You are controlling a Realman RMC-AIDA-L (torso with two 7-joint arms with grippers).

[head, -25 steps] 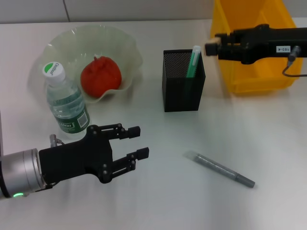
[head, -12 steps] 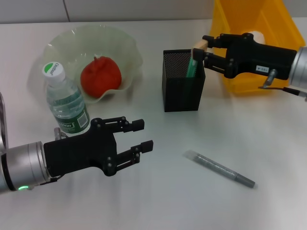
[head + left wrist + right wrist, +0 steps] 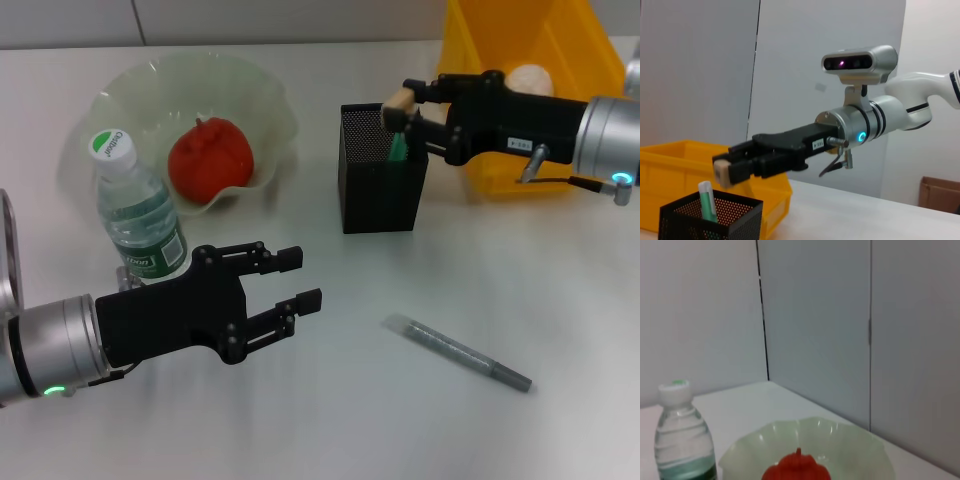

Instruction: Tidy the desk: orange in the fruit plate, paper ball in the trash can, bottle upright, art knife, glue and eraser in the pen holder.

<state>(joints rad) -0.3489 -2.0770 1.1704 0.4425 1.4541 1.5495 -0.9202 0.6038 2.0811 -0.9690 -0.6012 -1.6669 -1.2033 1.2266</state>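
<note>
The eraser is being pinched in the right gripper, held right over the pen holder rim, just beside 1 green stick already inside. So it's basically a straight drop. The left gripper is being kept low over the white desk, jaws spread, near the bottle.

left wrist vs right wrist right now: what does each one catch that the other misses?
Only the left wrist view shows the right gripper holding the eraser just above the pen holder, a green pen standing inside it, and the trash can behind. Only the right wrist view shows the bottle standing upright and the orange in the fruit plate. Both share the white desk and grey wall.
</note>
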